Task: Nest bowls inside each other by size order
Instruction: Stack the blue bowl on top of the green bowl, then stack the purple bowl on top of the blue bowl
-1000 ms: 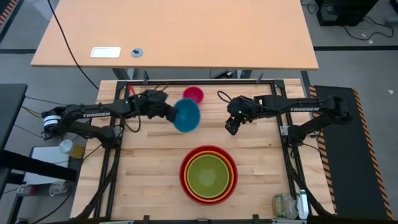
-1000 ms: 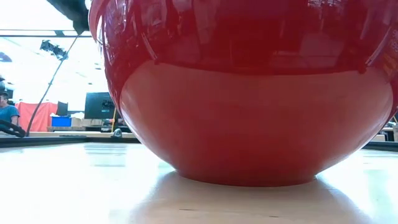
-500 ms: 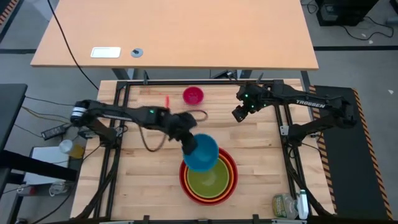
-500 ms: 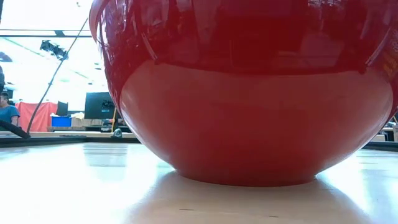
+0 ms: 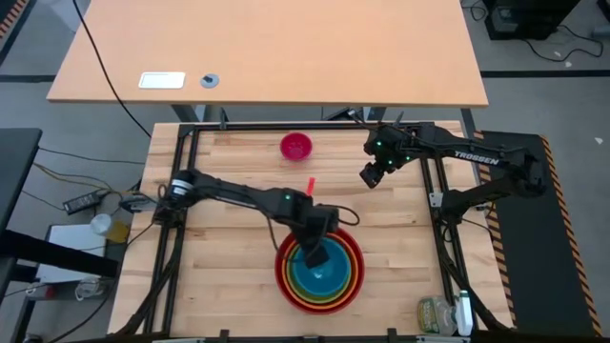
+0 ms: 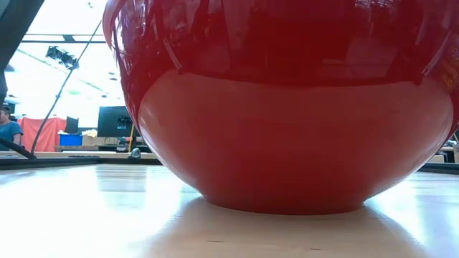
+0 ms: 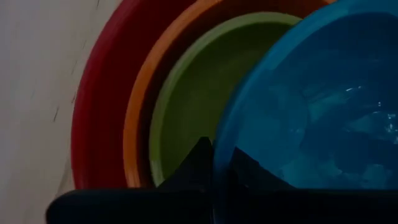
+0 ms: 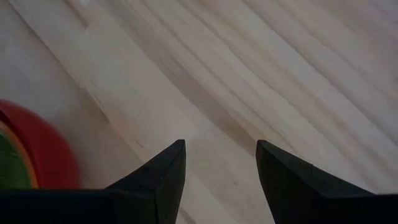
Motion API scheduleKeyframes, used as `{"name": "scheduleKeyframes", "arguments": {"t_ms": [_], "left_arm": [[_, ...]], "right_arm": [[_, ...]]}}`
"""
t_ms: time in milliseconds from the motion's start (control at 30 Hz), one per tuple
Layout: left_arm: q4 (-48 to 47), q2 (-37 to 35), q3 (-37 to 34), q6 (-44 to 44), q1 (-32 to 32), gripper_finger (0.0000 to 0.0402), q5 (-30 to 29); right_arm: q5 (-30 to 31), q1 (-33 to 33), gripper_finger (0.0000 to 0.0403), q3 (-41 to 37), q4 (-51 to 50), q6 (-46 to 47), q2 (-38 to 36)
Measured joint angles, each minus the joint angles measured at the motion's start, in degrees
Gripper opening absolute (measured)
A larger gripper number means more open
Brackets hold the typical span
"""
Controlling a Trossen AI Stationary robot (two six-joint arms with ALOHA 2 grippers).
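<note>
The red bowl point(image 5: 280, 276) stands on its base near the table's front middle and fills the low view point(image 6: 287, 107). The orange bowl point(image 7: 134, 124) and the lime green bowl point(image 7: 186, 106) sit nested in it. The blue bowl point(image 5: 326, 278) lies inside the green one, and my left gripper point(image 5: 315, 253) is shut on its rim. The pink bowl point(image 5: 296, 146) stands alone at the far middle. My right gripper point(image 5: 370, 176) is open and empty over bare table at the far right. My left gripper holds the blue bowl by its rim point(image 7: 216, 163) on the side toward the table's far edge. One finger point(image 7: 245, 167) is inside the bowl and one finger point(image 7: 196, 163) is outside. The fingers come from above, pointing down. The bowl sits opening up inside the green bowl.
A black metal frame point(image 5: 181, 191) runs round the wooden table point(image 5: 229, 276). A bottle point(image 5: 438, 314) lies at the front right corner. A second table point(image 5: 286, 57) stands beyond the far edge.
My left gripper has carried the blue bowl from the far left-middle toward the near edge and right, then down into the stack. The bowl has turned from tipped on its side to opening up inside the green bowl. My right gripper has drawn back slightly toward the far right.
</note>
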Motion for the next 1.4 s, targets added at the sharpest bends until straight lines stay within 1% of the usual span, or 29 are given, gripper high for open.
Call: {"name": "scheduleKeyframes", "arguments": {"t_ms": [133,233,333,467,533,600,667,733,767,833,933,1000,1200,1300,1400], "left_arm": [[-0.2,2.9,0.0,1.4,0.0,0.0017,0.0],[-0.5,3.8,-0.1,0.5,0.1,0.0032,0.4],[-0.2,3.4,0.0,0.5,0.1,0.0078,0.7],[-0.2,2.2,0.3,0.5,0.3,0.0162,0.7],[-1.5,1.6,1.4,0.4,0.5,0.0196,0.7],[-2.1,1.4,2.5,-0.3,0.8,0.0222,0.7],[-2.4,0.8,3.2,0.6,0.8,0.0236,0.4],[-3.0,0.0,3.3,2.4,0.8,0.0241,-0.4],[-4.1,-0.6,3.4,3.5,0.7,0.0241,-1.9],[-8.5,-1.6,3.4,6.1,0.5,0.0237,-7.0],[-10.6,-3.3,3.4,11.0,0.8,0.0226,-15.7],[-10.5,-4.5,3.3,14.2,2.5,0.0216,-17.9],[-9.8,-6.5,3.3,21.9,12.1,0.0182,-17.6],[-9.2,-7.1,3.1,26.1,17.5,0.0172,-14.9],[-7.3,-7.2,3.1,28.8,23.0,0.0167,-10.2]], "right_arm": [[0.0,0.1,0.0201,0.0,-0.1,-1.3,0.0],[-0.1,0.5,0.0201,0.0,-0.3,-1.5,0.0],[-0.2,1.0,0.0201,0.0,-0.3,-1.6,-0.1],[-0.2,1.2,0.0201,0.0,-0.3,-2.8,-0.5],[-0.6,1.2,0.0201,0.0,-0.8,-3.0,-0.7],[-0.9,1.2,0.0201,0.0,-0.7,-3.2,-1.3],[-0.9,1.2,0.0201,0.0,-0.4,-3.5,-1.9],[-0.8,1.2,0.0201,0.0,-0.2,-4.4,-2.4],[-0.7,1.2,0.0201,0.0,-0.3,-4.5,-2.7],[-0.1,1.2,0.0201,0.0,-0.3,-4.5,-3.3],[0.3,1.2,0.0201,0.0,-0.1,-4.5,-3.9],[0.6,1.2,0.0201,0.0,0.2,-4.5,-4.1],[3.6,1.9,0.0201,0.0,0.6,-2.6,-4.2],[3.7,2.8,0.0201,0.0,1.4,-1.1,-4.4],[5.3,3.8,0.0201,0.0,1.6,0.6,-5.5]]}}
